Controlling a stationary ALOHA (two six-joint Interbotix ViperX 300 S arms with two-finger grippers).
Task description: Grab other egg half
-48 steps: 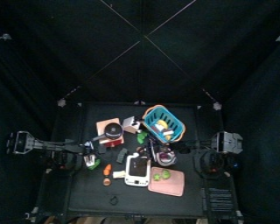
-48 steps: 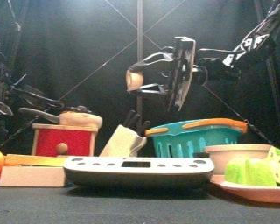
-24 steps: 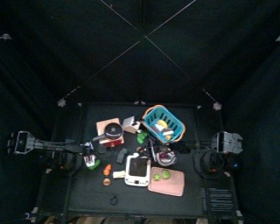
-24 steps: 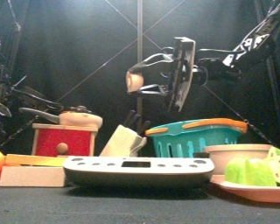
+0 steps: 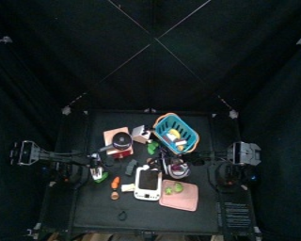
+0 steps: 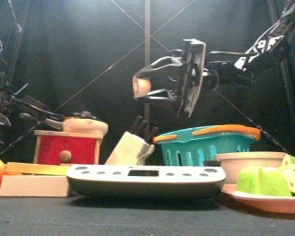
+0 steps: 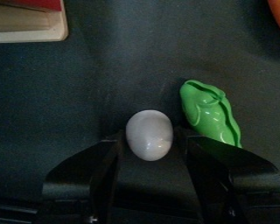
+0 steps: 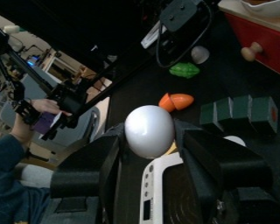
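We see the left end effector [image 7: 150, 166], released, straddling an egg half [image 7: 150, 136]; the right end effector [image 8: 150, 150] grasps another egg half [image 8: 149, 130].

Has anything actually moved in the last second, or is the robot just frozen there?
Hardly anything. In the front view the left arm at the picture's left edge has shifted slightly. The right gripper still holds its white egg half up in the air, and the other egg half still lies on the table between the open left gripper.
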